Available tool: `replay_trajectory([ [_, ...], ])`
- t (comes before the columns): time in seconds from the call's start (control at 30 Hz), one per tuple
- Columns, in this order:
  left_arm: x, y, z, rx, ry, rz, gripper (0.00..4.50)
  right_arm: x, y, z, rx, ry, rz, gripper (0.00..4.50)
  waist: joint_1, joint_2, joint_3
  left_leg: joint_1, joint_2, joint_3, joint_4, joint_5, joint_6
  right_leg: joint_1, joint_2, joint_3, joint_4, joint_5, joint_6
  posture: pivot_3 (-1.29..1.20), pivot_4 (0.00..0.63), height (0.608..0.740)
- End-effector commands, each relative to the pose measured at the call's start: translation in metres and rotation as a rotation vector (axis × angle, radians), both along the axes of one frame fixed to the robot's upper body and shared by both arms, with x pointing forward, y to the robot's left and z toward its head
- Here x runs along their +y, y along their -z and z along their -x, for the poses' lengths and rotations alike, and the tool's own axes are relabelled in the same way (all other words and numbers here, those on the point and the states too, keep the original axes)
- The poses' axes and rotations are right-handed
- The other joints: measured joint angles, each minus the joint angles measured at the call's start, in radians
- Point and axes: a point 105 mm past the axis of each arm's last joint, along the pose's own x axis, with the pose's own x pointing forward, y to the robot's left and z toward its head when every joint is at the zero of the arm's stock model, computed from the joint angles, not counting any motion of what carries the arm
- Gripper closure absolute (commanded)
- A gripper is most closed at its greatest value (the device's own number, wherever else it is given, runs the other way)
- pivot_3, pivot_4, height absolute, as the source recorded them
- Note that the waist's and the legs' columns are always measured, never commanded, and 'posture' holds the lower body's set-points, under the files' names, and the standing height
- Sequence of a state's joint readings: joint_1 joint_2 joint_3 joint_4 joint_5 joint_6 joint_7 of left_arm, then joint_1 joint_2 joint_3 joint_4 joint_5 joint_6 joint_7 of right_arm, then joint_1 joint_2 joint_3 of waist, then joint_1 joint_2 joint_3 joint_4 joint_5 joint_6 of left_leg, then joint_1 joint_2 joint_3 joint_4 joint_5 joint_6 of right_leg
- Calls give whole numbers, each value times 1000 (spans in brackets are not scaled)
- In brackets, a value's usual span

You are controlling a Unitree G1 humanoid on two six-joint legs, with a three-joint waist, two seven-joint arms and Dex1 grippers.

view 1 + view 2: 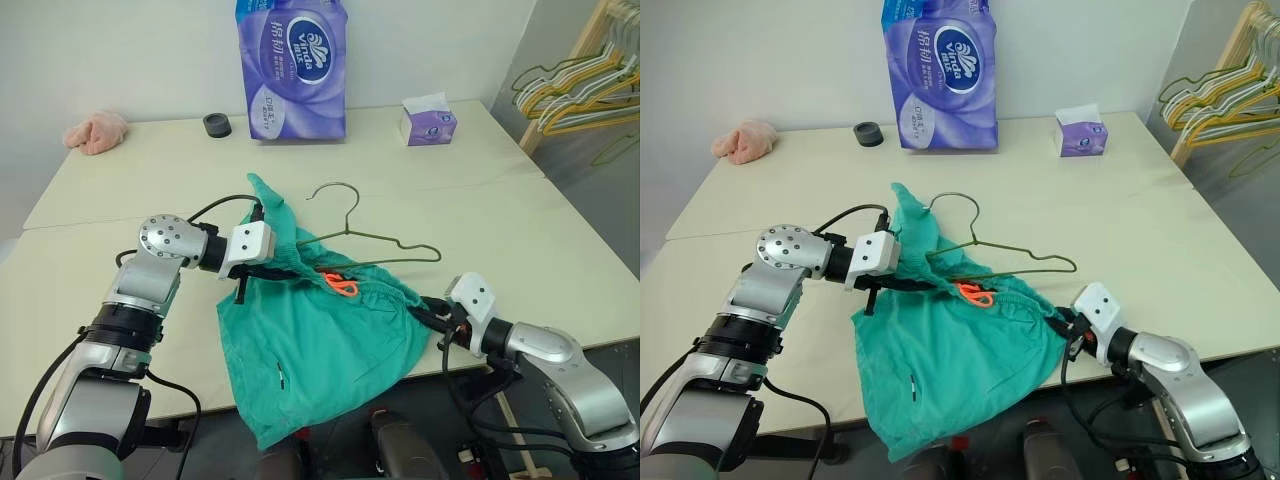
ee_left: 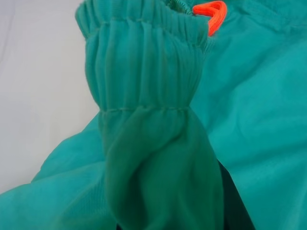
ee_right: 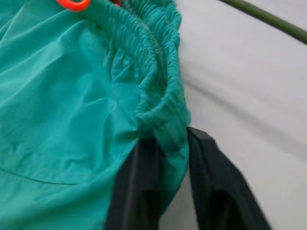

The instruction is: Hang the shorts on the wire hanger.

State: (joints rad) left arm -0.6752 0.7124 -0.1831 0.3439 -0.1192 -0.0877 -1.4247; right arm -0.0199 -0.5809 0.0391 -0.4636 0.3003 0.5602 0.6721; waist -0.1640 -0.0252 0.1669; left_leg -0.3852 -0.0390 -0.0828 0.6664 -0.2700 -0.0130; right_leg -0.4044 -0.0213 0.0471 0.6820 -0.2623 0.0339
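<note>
Shorts [image 1: 320,350] lie at the bench [image 1: 500,230] front edge, hem overhanging, partly covering the wire hanger [image 1: 375,245]. Left end effector [image 1: 262,268] and right end effector [image 3: 165,158] each pinch the elastic waistband, at opposite ends; the left fingers are buried in cloth. Purple tissue pack [image 1: 292,65] reads "Vinda"; its top is cropped. Tissue box [image 1: 428,122] print is illegible.

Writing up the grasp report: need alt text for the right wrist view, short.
The right hand pinches the gathered elastic waistband of the teal shorts between its two black fingers. Pale table lies beside the cloth, with a stretch of the olive wire hanger crossing one corner.
</note>
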Motion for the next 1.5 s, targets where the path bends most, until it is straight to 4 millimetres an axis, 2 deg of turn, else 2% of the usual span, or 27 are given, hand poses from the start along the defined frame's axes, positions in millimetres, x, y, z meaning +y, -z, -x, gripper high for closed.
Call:
replay_trajectory([
  [0.03, 3, -19, 0, -51, -24, 63, 4500, -6, -20, -7, -39, 17, -71, 4457, 0, 0, 0, 0, 0, 0, 0, 0, 0, 0, 0, 0, 0, 0, 0, -216, 129, 740],
  [0.2, 2, -35, 1, -64, -49, 147, 4500, -31, -33, -19, 24, 44, -131, 4457, 0, 0, 0, 0, 0, 0, 0, 0, 0, 0, 0, 0, 0, 0, 0, -214, 129, 740],
  [0.33, 2, -44, 15, -25, -14, 178, 4500, -45, -37, -20, 103, 26, -155, 4457, 1, 0, 0, 0, 0, 0, 0, 0, 0, 0, 0, 0, 0, 0, 0, -207, 128, 740],
  [0.43, 8, -41, 27, 12, 19, 124, 4500, -52, -38, -21, 141, 13, -155, 4457, -1, 0, 0, 0, 0, 0, -1, 0, 0, 0, 0, 0, 0, 0, 0, -201, 127, 740],
  [0.57, 21, -34, 27, 2, 4, 40, 4500, -57, -41, -24, 139, 3, -137, 4457, -1, 0, 0, 1, 1, 0, -1, 0, 0, 0, 1, 0, 0, 0, 0, -198, 127, 740],
  [0.9, 30, -23, 26, -2, 12, -58, 4500, -47, -47, -21, 121, -48, -109, 4457, 3, 0, 0, 0, 0, 1, -1, 0, 0, 0, 0, 0, 0, 0, 0, -204, 128, 740],
  [1.1, 41, -13, 17, -28, -28, -138, 4500, -45, -50, -16, 111, -84, -71, 4457, 3, 0, 0, 0, 0, 0, -1, 0, 0, 0, 0, 0, 0, 0, 0, -206, 129, 740],
  [1.3, 52, -1, 7, -61, -78, -224, 4500, -43, -60, -16, 70, -147, 39, 4457, 2, 0, 0, 0, 0, 1, 0, 0, 0, 0, 0, 0, 0, 0, 0, -214, 130, 740],
  [1.37, 51, 1, 4, -80, -83, -233, 4500, -38, -63, -18, 35, -189, 111, 4457, 0, 0, 0, 0, 0, 1, 0, 0, 0, 0, 0, 0, 0, 0, 0, -215, 130, 740],
  [1.5, 35, 3, -1, -114, -75, -214, 4500, -6, -72, -23, -21, -300, 190, 4457, -6, 0, 0, 0, 1, 1, -1, 0, 0, 0, 0, 0, 0, 0, 0, -222, 128, 740],
])
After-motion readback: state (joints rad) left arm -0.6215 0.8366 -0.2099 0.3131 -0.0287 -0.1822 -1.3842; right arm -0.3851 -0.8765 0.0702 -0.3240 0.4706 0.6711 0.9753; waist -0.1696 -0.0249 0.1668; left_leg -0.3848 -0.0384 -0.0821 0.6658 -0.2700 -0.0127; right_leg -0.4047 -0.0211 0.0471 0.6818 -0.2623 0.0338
